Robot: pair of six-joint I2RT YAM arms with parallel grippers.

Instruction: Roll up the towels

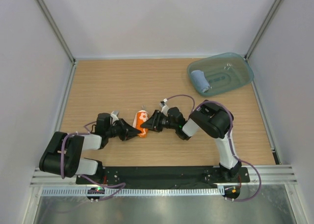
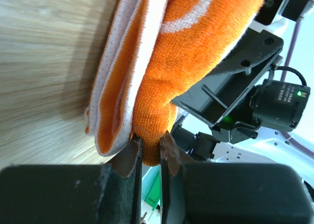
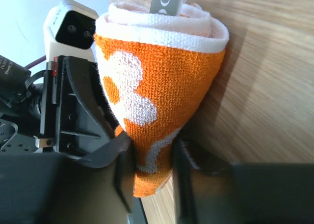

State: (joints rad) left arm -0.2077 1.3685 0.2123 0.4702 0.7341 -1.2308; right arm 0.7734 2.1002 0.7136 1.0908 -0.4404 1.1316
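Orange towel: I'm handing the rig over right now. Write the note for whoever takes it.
Left gripper: shut on the orange towel, pinching one end of the roll.
Right gripper: shut on the same end of the roll.
Where: the orange towel sits mid-table, between the two grippers. The blue towel lies in the tray at the far right.
Done: both towels look rolled.
Left: probably carry the orange roll to the tray beside the blue one, then release. Keep it pinched so it does not unroll.
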